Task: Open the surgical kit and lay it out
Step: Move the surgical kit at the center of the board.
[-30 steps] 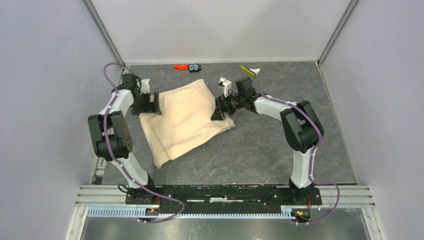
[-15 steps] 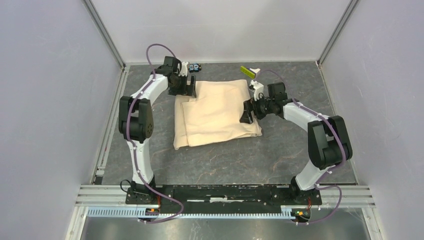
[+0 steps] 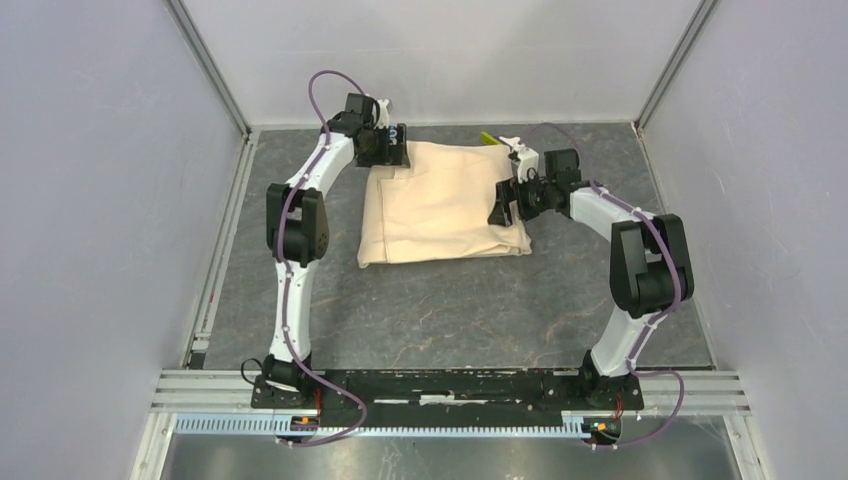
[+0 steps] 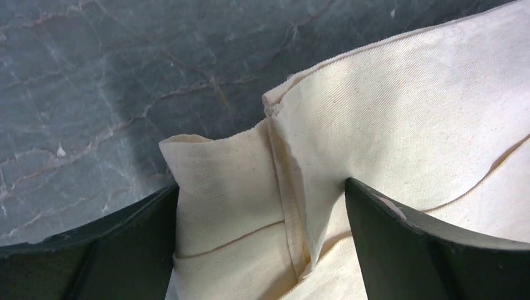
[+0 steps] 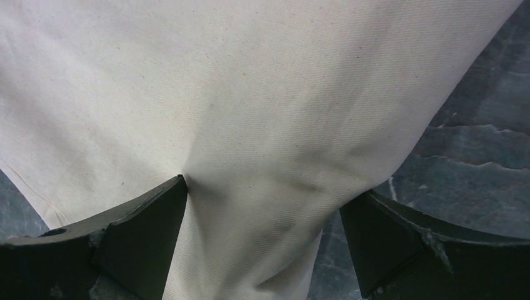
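Note:
The surgical kit (image 3: 445, 205) is a folded beige cloth bundle lying at the back middle of the table, and the cloth hides whatever is inside. My left gripper (image 3: 392, 158) is at its far left corner. In the left wrist view the left gripper (image 4: 261, 184) is open, with folded cloth layers (image 4: 237, 187) lying between the fingers. My right gripper (image 3: 505, 205) sits at the bundle's right edge. In the right wrist view the right gripper (image 5: 269, 190) is open astride the cloth (image 5: 250, 112), with bare table showing beside its right finger (image 5: 387, 237).
A small yellow-green and white object (image 3: 497, 140) lies just behind the bundle's far right corner. The back wall (image 3: 440, 60) stands close behind the left gripper. Dark marbled tabletop (image 3: 440, 310) stretches from the bundle toward the arm bases.
The bundle has slid to the right and toward the back wall and turned squarer to the table. Both arms moved with it, staying at its left and right corners with their jaws wide.

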Controlling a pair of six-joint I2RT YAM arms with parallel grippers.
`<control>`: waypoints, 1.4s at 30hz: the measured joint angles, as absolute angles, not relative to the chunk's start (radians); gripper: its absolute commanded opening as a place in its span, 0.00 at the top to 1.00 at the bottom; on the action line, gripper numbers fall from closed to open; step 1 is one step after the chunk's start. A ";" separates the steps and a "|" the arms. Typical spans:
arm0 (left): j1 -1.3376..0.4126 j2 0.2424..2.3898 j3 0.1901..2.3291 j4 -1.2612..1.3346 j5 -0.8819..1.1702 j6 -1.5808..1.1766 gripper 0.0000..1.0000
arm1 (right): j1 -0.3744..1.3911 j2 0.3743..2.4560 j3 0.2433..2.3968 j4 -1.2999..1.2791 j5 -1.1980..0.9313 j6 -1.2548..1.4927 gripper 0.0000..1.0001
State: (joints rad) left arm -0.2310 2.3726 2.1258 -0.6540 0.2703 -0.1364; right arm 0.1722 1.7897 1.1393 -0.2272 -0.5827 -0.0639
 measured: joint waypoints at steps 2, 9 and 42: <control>-0.232 2.403 2.175 -0.655 0.270 -0.149 0.00 | 0.163 1.814 1.172 -0.227 -0.575 -0.060 0.04; -0.232 2.461 2.265 -0.645 0.267 -0.196 0.00 | 0.145 1.874 1.255 -0.229 -0.555 -0.053 0.04; -0.156 1.825 1.773 -0.485 0.158 -0.087 0.00 | 0.424 1.555 1.318 -0.232 -0.302 -0.402 0.02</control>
State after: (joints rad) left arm -0.1562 1.8252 1.7729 -0.4854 0.1581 -0.0872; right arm 0.4240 1.5547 1.3178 -0.2317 -0.3019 -0.4015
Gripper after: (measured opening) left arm 0.997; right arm 0.979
